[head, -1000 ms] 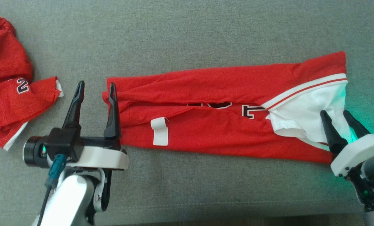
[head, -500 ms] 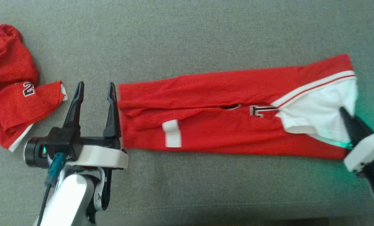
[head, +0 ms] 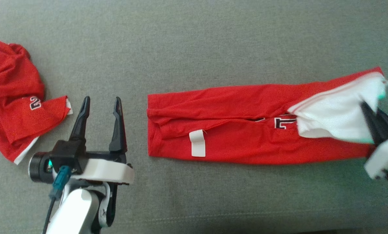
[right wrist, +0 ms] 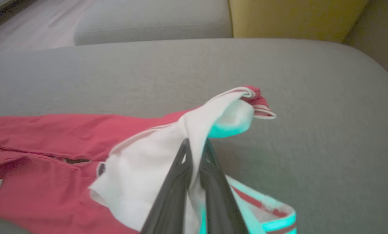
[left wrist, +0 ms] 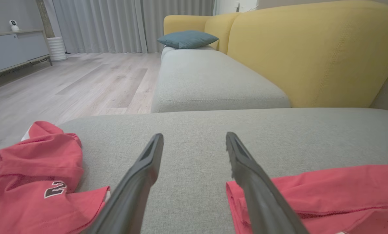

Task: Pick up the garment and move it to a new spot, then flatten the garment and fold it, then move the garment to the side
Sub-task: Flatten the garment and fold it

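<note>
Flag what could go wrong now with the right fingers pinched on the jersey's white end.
1. The right fingers grip just the white flap of the folded jersey; pulling may peel the fold open.
2. The left fingers stand open, off the cloth, so that end could drag and bunch on the cushion.

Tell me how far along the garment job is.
Done: the garment lies flattened and folded into a long strip on the cushion. In hand: the right gripper is shut on its raised white end; the left gripper is open, apart from the garment. Left: probably a crosswise fold, then moving it aside.
</note>
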Controlling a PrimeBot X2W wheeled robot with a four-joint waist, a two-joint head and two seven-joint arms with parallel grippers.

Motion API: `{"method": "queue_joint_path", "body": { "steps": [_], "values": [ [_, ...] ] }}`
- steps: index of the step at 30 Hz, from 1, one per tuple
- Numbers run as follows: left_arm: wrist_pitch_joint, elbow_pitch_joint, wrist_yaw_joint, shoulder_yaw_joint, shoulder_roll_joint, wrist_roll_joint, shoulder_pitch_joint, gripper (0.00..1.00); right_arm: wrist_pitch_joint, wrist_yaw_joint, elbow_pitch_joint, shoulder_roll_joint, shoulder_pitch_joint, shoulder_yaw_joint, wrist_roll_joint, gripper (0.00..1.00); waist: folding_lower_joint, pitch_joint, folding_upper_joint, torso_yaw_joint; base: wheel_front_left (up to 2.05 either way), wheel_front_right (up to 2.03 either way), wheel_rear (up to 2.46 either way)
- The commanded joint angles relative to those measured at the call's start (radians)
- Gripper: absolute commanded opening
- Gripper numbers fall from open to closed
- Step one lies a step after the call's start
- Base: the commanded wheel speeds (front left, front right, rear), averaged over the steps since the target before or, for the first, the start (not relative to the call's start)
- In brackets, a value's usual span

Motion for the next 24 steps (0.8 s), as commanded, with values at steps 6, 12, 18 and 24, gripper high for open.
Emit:
{"method": "queue_joint_path", "body": {
  "steps": [6, 12, 18, 24],
  "values": [
    [-0.012, -0.023, -0.011, 0.036, 0.011, 0.009, -0.013, 1.00, 0.057, 0.003, -0.163, -0.029, -0.174, 0.252, -0.040, 0.00, 0.0000, -0.036, -0.0001, 0.000, 0.00, 0.00, 0.00],
    [-0.012, -0.023, -0.018, 0.026, 0.008, 0.007, -0.016, 1.00, 0.044, 0.003, -0.072, 0.092, -0.273, 0.490, 0.014, 0.00, 0.0000, -0.035, -0.0001, 0.026, 0.00, 0.00, 0.00],
    [-0.012, -0.012, -0.026, 0.010, -0.007, 0.009, -0.026, 1.00, -0.047, 0.003, 0.141, 0.269, -0.313, 0.605, 0.059, 0.00, 0.0000, -0.024, -0.0001, 0.062, 0.00, 0.00, 0.00],
    [-0.012, -0.007, -0.028, 0.001, -0.017, 0.014, -0.032, 1.00, -0.169, 0.003, 0.305, 0.331, -0.357, 0.654, 0.093, 0.00, 0.0000, -0.011, -0.0001, 0.086, 0.00, 0.00, 0.00]
  ]
}}
